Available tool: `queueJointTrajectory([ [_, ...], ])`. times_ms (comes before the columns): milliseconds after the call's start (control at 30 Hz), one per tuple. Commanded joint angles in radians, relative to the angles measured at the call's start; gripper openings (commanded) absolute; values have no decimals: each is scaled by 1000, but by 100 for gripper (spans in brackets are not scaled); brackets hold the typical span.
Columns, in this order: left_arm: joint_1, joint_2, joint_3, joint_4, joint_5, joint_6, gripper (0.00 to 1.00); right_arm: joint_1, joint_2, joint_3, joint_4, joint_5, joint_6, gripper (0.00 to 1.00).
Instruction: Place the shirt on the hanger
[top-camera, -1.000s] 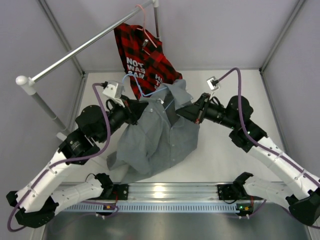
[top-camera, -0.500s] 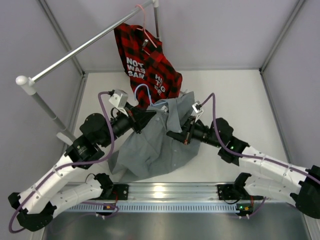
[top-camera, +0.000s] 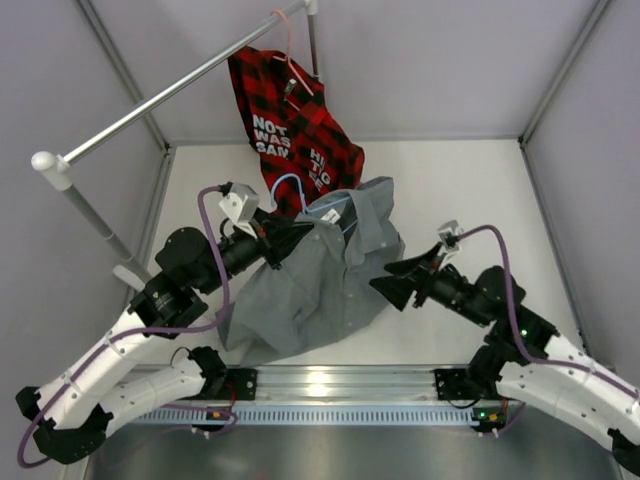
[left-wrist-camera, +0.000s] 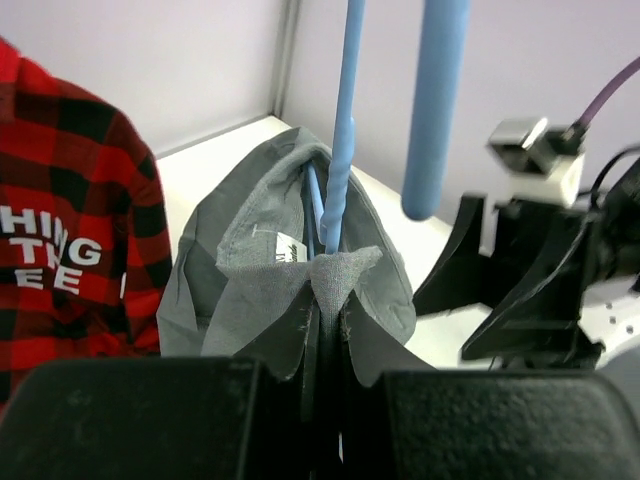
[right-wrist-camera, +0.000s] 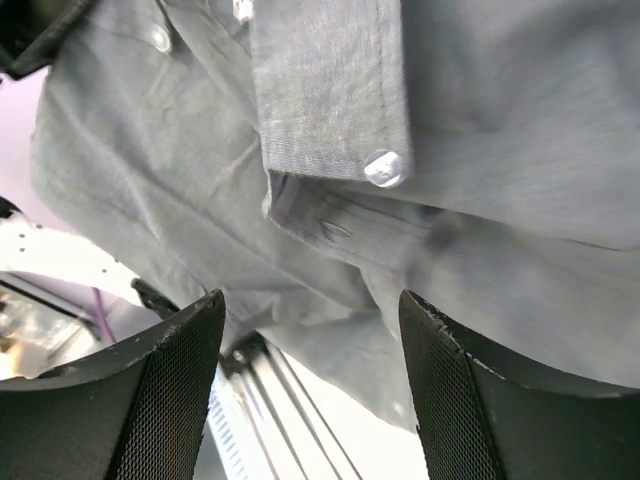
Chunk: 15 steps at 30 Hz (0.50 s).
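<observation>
The grey shirt (top-camera: 320, 285) hangs in a bunch over the table, its collar up at my left gripper (top-camera: 290, 238). That gripper is shut on the collar fabric (left-wrist-camera: 335, 275), and the light-blue hanger (left-wrist-camera: 343, 150) rises straight out of the pinch. The hanger's hook (top-camera: 285, 186) curves up beside the plaid shirt. My right gripper (top-camera: 386, 278) stands open just right of the shirt's lower edge, with nothing between its fingers. From the right wrist, the shirt (right-wrist-camera: 470, 150) with its buttoned placket fills the view beyond the open gripper (right-wrist-camera: 310, 345).
A red-and-black plaid shirt (top-camera: 295, 125) hangs on a pink hanger (top-camera: 290, 55) from the metal rail (top-camera: 160, 100) at the back left. The aluminium base rail (top-camera: 330, 385) runs along the near edge. Enclosure walls stand on the left, right and back.
My right gripper has opened, let go of the shirt and drawn back to the right and nearer. The shirt's right side has dropped. The left gripper holds as before.
</observation>
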Motion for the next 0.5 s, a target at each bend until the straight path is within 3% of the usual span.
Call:
queueJointTrajectory([
  [0, 1, -18, 43, 28, 172, 107, 0, 5, -213, 107, -385, 105, -186, 68],
  [100, 1, 7, 44, 20, 351, 115, 0, 5, -323, 211, -475, 105, -246, 68],
  [167, 1, 57, 50, 29, 465, 104, 0, 7, -305, 285, -520, 89, -292, 68],
  [300, 1, 142, 52, 92, 628, 30, 0, 7, -106, 539, -617, -46, -408, 73],
  [467, -1, 200, 47, 190, 809, 0, 0, 7, 45, 664, -601, -166, -465, 70],
])
